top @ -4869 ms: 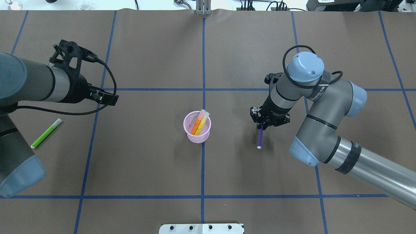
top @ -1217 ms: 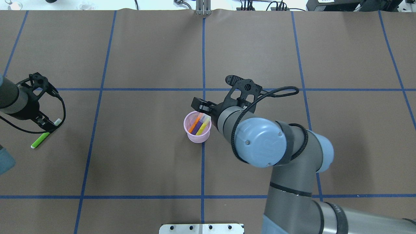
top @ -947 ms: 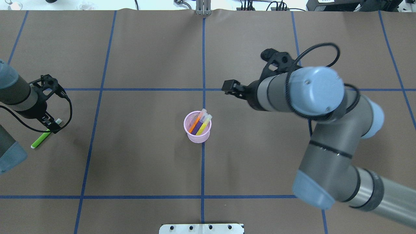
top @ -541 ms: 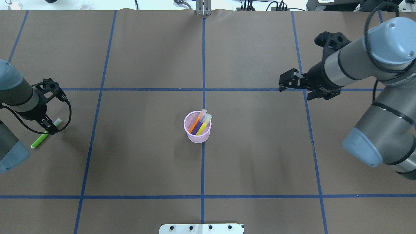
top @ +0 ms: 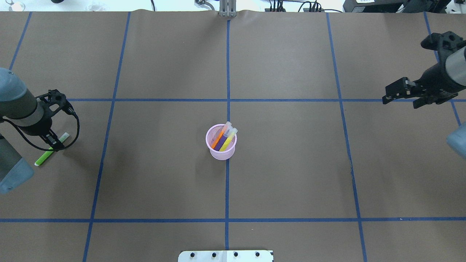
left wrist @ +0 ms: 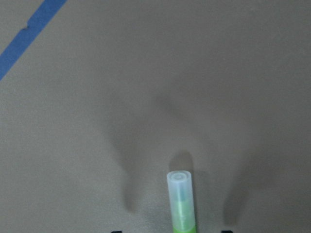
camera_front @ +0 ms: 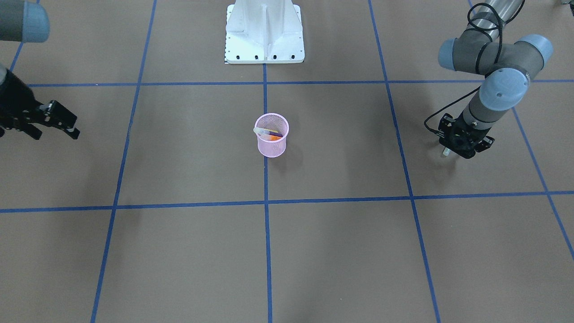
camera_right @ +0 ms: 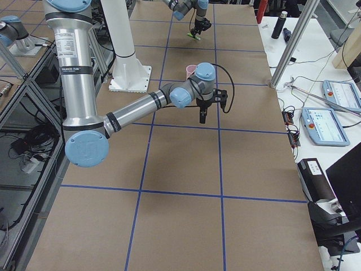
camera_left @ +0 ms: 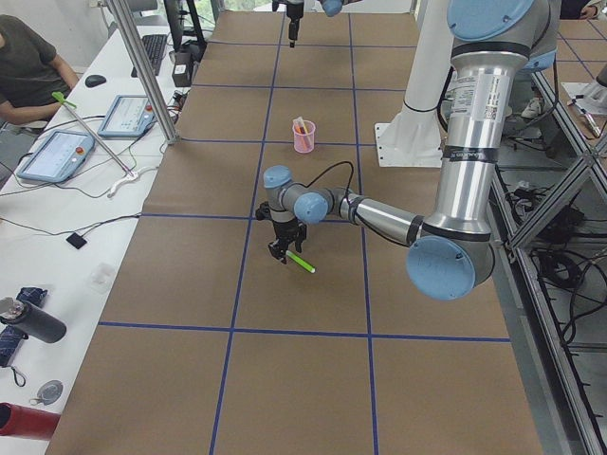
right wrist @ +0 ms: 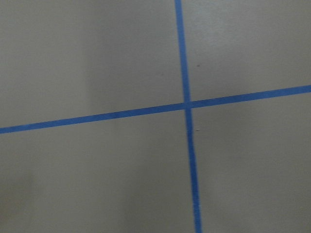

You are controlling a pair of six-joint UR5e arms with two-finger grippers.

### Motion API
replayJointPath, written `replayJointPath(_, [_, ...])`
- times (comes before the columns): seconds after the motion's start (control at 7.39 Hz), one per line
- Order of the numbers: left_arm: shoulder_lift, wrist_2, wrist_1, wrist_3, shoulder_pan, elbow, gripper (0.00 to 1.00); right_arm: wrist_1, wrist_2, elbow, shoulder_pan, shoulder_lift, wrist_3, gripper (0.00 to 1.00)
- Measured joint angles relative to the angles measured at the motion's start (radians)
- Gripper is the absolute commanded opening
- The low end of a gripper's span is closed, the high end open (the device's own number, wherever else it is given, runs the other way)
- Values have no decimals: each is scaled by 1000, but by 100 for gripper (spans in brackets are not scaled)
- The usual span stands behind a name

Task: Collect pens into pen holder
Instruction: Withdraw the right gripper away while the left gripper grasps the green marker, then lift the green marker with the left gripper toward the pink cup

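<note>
The pink mesh pen holder (top: pixel 221 149) stands upright at the table's middle, also in the front view (camera_front: pixel 271 144). The orange pen (top: pixel 218 138), purple pen (top: pixel 220 143) and yellow pen (top: pixel 228 139) lean inside it. The green pen (top: pixel 44 157) lies flat at the far left. My left gripper (top: pixel 54 143) is low over its cap end, open, jaws on either side of the pen (left wrist: pixel 183 206). My right gripper (top: pixel 388 94) is open and empty, far right of the cup, above the table; it also shows in the front view (camera_front: pixel 74 126).
Blue tape lines divide the brown table cover (top: pixel 291 174) into squares. The robot's white base plate (camera_front: pixel 264 33) sits at the table edge in front of the cup. An operator's desk with tablets (camera_left: pixel 66 152) runs along the far side.
My right gripper left the purple pen in the cup and swung away to the far right. My left gripper came down over the green pen, which has not moved.
</note>
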Motion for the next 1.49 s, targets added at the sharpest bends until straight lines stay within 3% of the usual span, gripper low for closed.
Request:
replayJointPath(0.14, [0,-8,2,-1,0,0,34,0,20,-23,40,-16,-78,100])
replayJointPath(0.41, [0,-30,5,-2,1,3,30,-3,33,-45,98,-29,-135,100])
replayJointPath(0.68, [0,-35,6,-3,1,9,0,-5,36,-57,138,-44,-178,100])
replayJointPath(1.08, [-1,-77,6,-4,-2,-18,0,-6,49,-99,185,-58,-262,100])
replayJointPath(1.49, [-74,-138,18,-191,-7,-184,0,-5,75,-221,282,-64,-469,100])
